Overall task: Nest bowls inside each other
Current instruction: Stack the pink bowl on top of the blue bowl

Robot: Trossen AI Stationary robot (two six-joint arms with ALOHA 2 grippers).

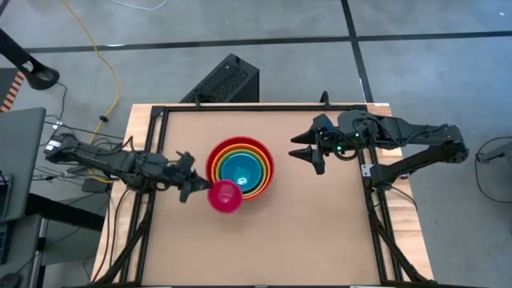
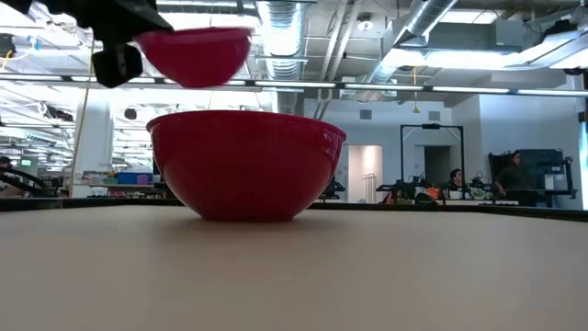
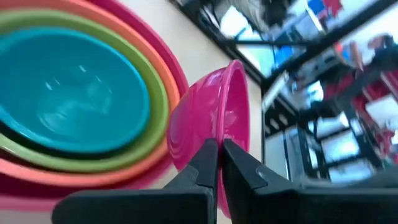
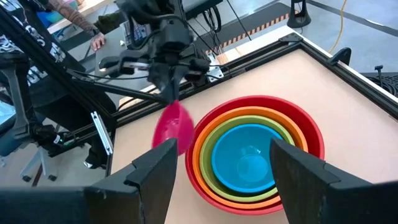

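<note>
**Pink bowl pinched at the rim, lifted beside the stack**

Left hand [image 1: 192, 186] is pressed together on the rim of the pink bowl [image 1: 226, 196], one finger inside the wall and one outside, which my left wrist view shows close up. I hold it by the rim because a thin wall is the only part two narrow fingers can clamp. The bowl hangs in the air, roughly level, just beside the stack [image 1: 240, 168] on its near-left side, overlapping the red bowl's [image 1: 267, 152] rim from above.

The stack sits mid-tabletop [image 1: 320, 232]: red outermost, then orange, yellow-green and blue [image 1: 240, 170] innermost, already nested. By my judgement the pink one is the last to go in, and it needs carrying over the blue bowl and keeping level until I let go; released tilted, it could catch on a rim and roll off.

Right hand [image 1: 312, 152] waits spread wide above the tabletop on the stack's far side, holding nothing.

From table height only the red bowl's outer wall shows, hiding everything nested in it, yet that view proves the pink bowl is clear of the stack, above its rim. The overhead view gives the colour order but not the height. The table-height view shows best that the pink bowl is nearly level.
</note>
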